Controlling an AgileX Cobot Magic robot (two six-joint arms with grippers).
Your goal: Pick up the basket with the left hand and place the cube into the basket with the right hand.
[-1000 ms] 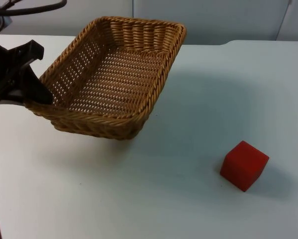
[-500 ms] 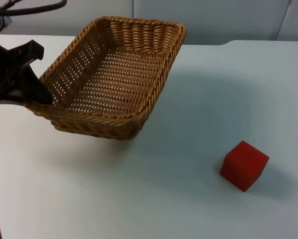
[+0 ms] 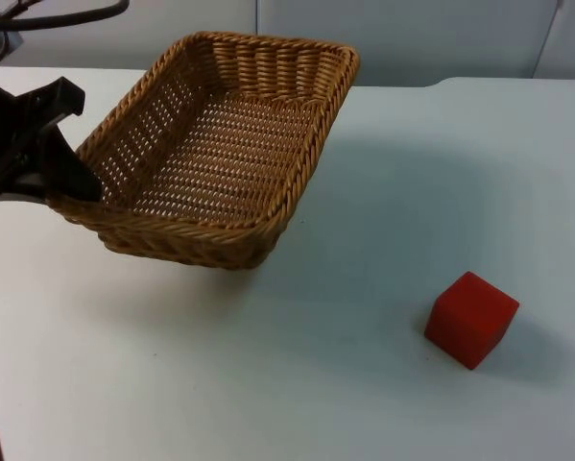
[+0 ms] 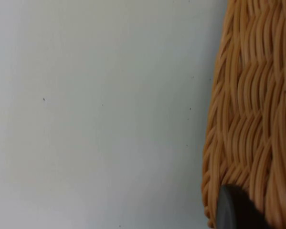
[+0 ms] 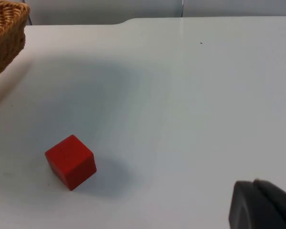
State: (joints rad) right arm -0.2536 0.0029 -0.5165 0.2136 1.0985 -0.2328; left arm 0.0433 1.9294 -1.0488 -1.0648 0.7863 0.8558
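A woven wicker basket [image 3: 220, 144] hangs tilted above the table at the left, its shadow on the white surface below. My left gripper [image 3: 68, 184] is shut on the basket's near left corner. In the left wrist view a black fingertip [image 4: 236, 211] presses against the basket's woven wall [image 4: 250, 109]. A red cube [image 3: 471, 319] rests on the table at the front right, well apart from the basket. In the right wrist view the cube [image 5: 71, 161] lies well to the left of my right gripper [image 5: 264, 206], with a corner of the basket [image 5: 4, 36] beyond it.
The white table [image 3: 364, 211] runs back to the grey partition wall [image 3: 431, 38]. Bare surface lies between basket and cube.
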